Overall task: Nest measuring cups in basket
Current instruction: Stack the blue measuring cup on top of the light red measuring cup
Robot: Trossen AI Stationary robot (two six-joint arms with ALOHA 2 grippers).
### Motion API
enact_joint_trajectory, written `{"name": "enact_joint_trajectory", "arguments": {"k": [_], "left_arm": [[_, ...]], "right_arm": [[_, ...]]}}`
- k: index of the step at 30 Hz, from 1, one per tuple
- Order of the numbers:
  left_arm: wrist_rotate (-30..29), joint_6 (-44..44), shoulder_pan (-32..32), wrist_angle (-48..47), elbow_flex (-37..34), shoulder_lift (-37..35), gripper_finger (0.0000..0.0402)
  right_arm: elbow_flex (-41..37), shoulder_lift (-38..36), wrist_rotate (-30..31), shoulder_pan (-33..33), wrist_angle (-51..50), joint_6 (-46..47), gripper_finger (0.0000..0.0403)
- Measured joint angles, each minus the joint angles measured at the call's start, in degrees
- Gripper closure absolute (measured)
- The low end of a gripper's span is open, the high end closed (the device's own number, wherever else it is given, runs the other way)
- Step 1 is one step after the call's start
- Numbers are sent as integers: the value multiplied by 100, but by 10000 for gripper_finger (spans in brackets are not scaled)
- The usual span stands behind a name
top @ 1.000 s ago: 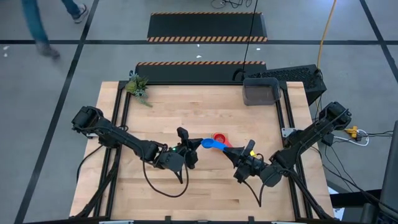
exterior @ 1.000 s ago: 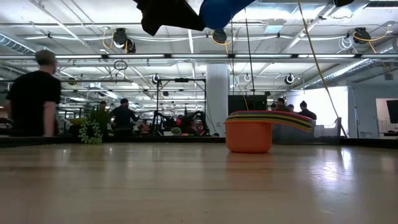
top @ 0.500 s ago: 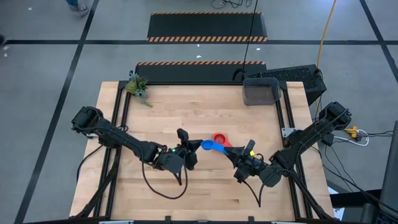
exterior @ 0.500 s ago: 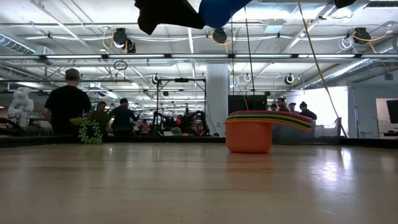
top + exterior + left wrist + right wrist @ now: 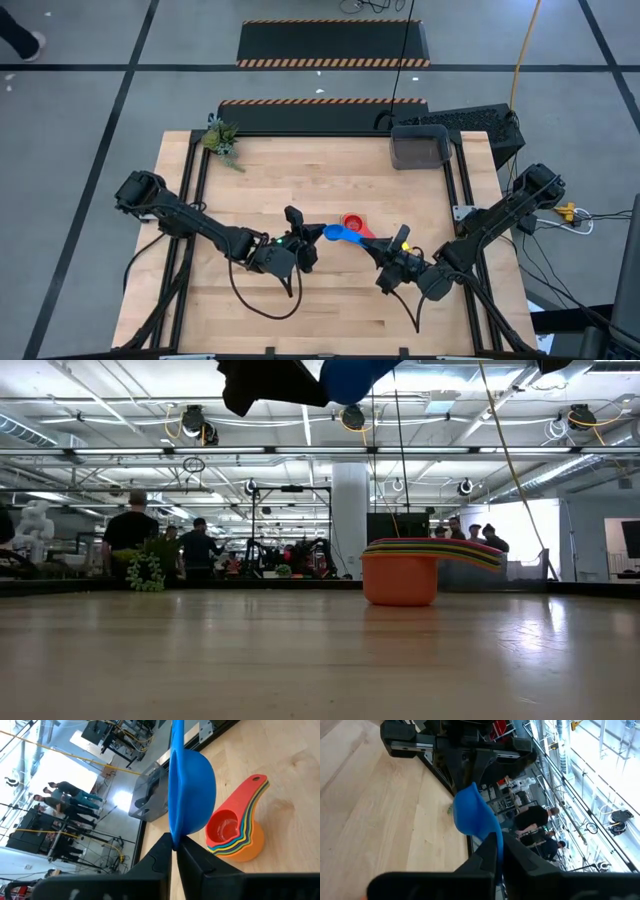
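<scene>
Blue plastic measuring cup [image 5: 338,233] is up off the wooden table [image 5: 300,170], held at both ends: left claw [image 5: 175,847] pinched on bowl rim, right claw [image 5: 497,851] shut on handle tip. Cup's long axis runs claw to claw. Just beside it, on the basket side, sits the nested stack of red-to-orange plastic cups [image 5: 235,837]. Dark grey rectangular basket [image 5: 420,148] is well apart beyond the stack; right arm nearer, I'd say.

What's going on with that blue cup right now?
Blue cup held aloft, both grippers shut on it: left gripper at rim, right gripper on handle. Nested stack on table; basket at far corner. Nothing between.
</scene>
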Motion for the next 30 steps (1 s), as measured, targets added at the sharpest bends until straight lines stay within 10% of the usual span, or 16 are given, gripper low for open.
{"name": "enact_joint_trajectory", "arguments": {"k": [17,30], "left_arm": [[-961,-751,-415,-46,-4,-188,170],[-1230,-2295,-444,-965,-4,-654,199]], "right_arm": [[0,-7,792,378,10,-434,402],[0,-11,1738,1187,-949,696,403]]}}
